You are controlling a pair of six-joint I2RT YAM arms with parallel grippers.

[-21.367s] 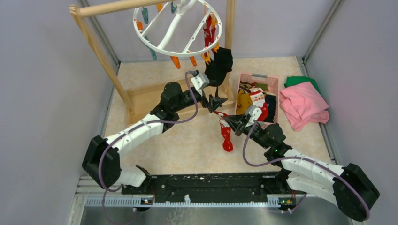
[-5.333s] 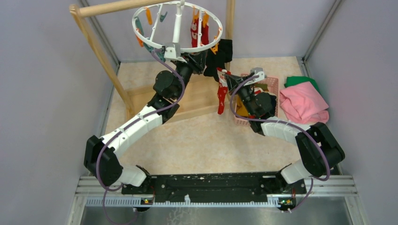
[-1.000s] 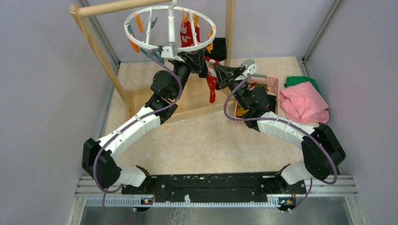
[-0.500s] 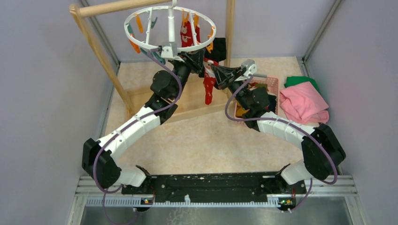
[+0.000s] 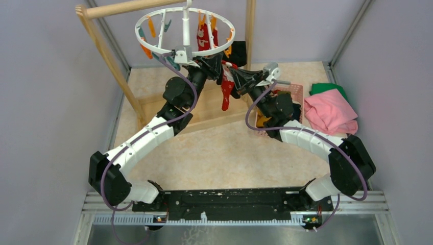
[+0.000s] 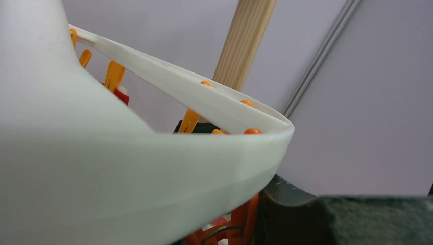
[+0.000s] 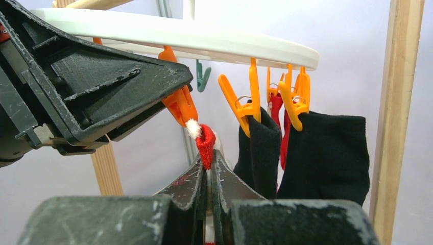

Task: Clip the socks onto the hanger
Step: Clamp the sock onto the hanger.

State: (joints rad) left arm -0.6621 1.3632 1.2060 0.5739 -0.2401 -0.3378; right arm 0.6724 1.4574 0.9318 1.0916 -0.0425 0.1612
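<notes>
Right wrist, right gripper (image 7: 210, 166) pinching red sock (image 7: 206, 144)

The hanger (image 5: 186, 30) is hung from the top bar of the rack (image 5: 106, 56). Under its right rim, socks (image 7: 327, 153) are clipped. Left of them a clip (image 7: 178, 107), with the left gripper (image 5: 218, 65) at it, is touched from below by another sock (image 7: 206, 145), which is pinched in the right gripper (image 7: 209, 176). A basket (image 5: 293, 87) is set right of the hanger, with cloths (image 5: 329, 112) farther right.
</notes>
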